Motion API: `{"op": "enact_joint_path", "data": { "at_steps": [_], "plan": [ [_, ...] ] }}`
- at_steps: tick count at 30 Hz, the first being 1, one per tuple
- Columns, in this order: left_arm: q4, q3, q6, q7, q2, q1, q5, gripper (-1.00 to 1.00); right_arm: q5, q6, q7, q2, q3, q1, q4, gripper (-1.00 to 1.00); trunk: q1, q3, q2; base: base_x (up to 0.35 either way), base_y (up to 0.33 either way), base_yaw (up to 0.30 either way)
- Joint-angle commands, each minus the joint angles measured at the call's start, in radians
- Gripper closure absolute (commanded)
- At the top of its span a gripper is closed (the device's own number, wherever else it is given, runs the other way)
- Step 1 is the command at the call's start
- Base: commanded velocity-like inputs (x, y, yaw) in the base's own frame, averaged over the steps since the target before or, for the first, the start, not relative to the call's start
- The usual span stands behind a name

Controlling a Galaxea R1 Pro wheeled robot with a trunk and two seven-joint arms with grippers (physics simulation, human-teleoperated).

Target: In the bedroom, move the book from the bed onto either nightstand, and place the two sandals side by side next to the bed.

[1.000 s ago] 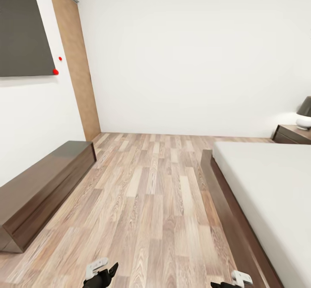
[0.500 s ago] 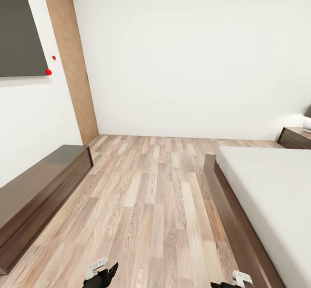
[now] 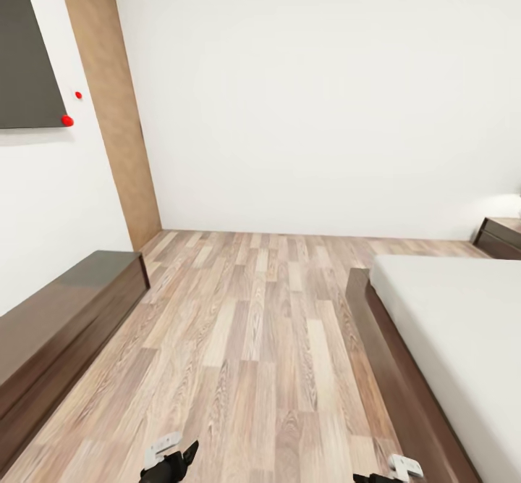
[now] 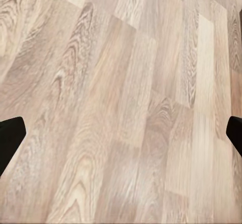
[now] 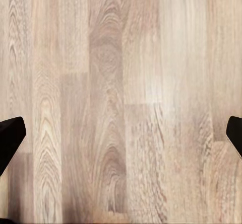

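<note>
The bed (image 3: 449,324), a pale mattress on a low dark brown frame, runs along the right of the head view. Beyond its far corner a nightstand (image 3: 499,237) sits against the back wall, cut off by the picture's edge. The book and the two sandals are out of view. My left gripper (image 4: 121,133) hangs open over bare wood planks, its dark fingertips far apart. My right gripper (image 5: 121,136) is open too, with nothing but floor between its fingers. Both wrists peek in at the bottom of the head view, the left (image 3: 170,461) and the right (image 3: 396,470).
A long low dark-brown cabinet (image 3: 58,316) lines the left wall under a dark wall panel (image 3: 25,48). A tan door (image 3: 108,106) stands in the far left corner. A wide strip of wood floor (image 3: 253,338) runs between cabinet and bed to the white back wall.
The whole head view has shifted: the camera has advanced into the room. Cabinet and door slid leftward, the nightstand slid to the right edge and its lamp left the picture. The arms kept their pose.
</note>
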Motion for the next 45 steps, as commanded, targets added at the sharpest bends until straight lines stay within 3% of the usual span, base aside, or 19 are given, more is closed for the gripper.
{"op": "enact_joint_path", "data": {
  "at_steps": [1,15,45],
  "plan": [
    [0.001,-0.003,-0.003,-0.004,0.000,-0.001,0.006,-1.00,-0.002,0.004,0.004,0.000,-0.004,-0.001,0.000,-1.00,0.000,-0.001,0.000,0.333,0.000,0.000],
    [0.027,-0.008,-0.003,-0.004,-0.018,-0.001,0.006,-1.00,-0.002,0.004,0.004,0.000,-0.004,-0.001,0.000,-1.00,0.000,-0.001,0.000,0.333,0.000,0.000],
    [0.029,-0.008,-0.003,-0.004,-0.019,0.000,0.005,-1.00,-0.002,0.004,0.004,0.000,-0.004,-0.001,0.000,-1.00,0.000,-0.001,0.000,0.333,0.000,0.000]
  ]
}}
